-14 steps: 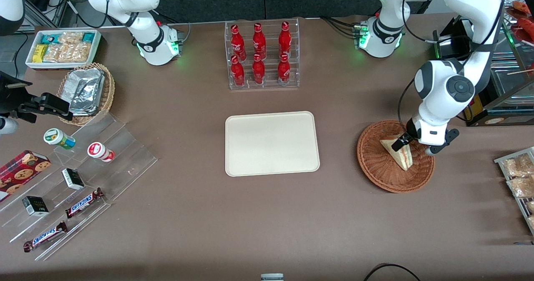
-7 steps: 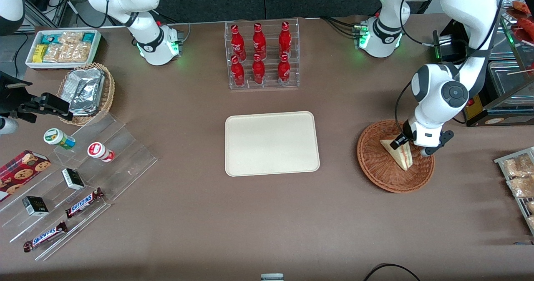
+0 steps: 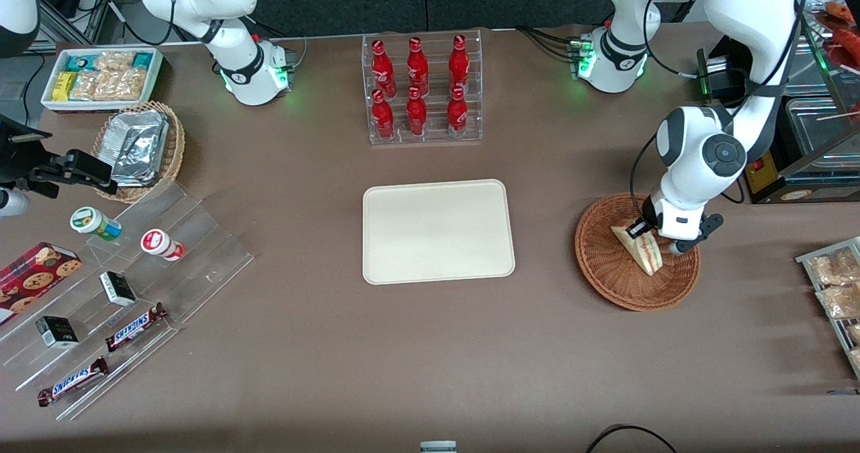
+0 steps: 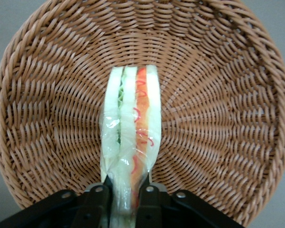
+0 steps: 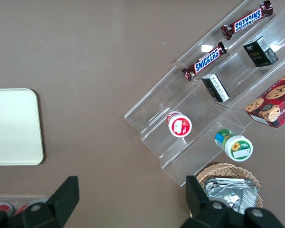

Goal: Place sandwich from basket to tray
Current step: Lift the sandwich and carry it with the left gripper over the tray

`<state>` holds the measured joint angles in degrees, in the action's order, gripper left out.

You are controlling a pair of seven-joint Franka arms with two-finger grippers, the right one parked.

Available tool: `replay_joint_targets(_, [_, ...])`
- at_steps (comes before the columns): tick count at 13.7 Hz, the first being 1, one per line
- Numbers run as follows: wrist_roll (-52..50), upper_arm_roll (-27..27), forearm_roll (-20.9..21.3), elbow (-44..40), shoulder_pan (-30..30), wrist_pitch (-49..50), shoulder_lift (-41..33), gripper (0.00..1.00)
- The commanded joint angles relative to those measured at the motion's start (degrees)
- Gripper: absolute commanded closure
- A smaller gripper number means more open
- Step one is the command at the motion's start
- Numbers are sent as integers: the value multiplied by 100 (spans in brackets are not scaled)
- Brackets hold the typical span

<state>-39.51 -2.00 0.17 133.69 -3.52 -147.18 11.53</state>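
Observation:
The sandwich, a wrapped wedge of pale bread with red-orange and green filling, stands on edge in the reddish-brown woven basket toward the working arm's end of the table. In the left wrist view the sandwich sits over the basket, with its near end pinched between the two black fingers. My left gripper is shut on the sandwich, low over the basket. The cream-white tray lies flat at the table's middle, apart from the basket; a part of it shows in the right wrist view.
A clear rack of red bottles stands farther from the front camera than the tray. A wire rack of snack packets lies at the working arm's table edge. A tan basket with foil packets, a white snack bin and clear tiered shelves lie toward the parked arm's end.
The left arm has lowered slightly toward the sandwich and its gripper has closed, and the sandwich is still in the basket.

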Motion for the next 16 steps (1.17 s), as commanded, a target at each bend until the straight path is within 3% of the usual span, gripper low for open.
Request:
replay_joint_targets(1, [-101, -20, 98, -604, -219, 748, 16, 100])
replay_joint_targets(4, [-48, -28, 98, -1904, -474, 2557, 69, 100])
replay_joint_targets(6, [-57, -29, 80, -2503, -772, 3071, 139, 100])
replay_joint_targets(13, [-57, -37, 19, -3278, -2029, 3126, 674, 100])
replay_joint_targets(16, [-153, -116, -393, -3708, -2538, 3099, 1157, 100])
